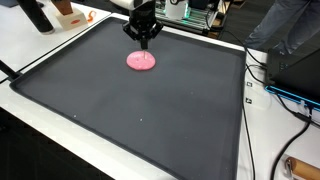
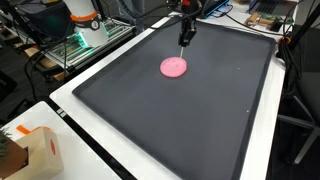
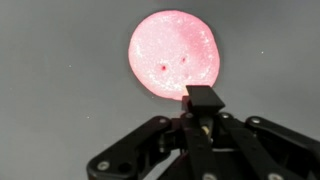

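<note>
A flat, round pink disc lies on a large dark mat, towards its far end. In both exterior views my gripper hangs above the mat, next to the disc's far edge. In the wrist view the gripper has its black fingers closed on a thin stick, with the tips at the near edge of the disc. The disc's speckled surface has two small dark spots. The fingertips touch neither the disc nor the mat.
The mat lies on a white table. A cardboard box stands at one corner. Cables run along one side. Lab equipment and a seated person lie beyond the table.
</note>
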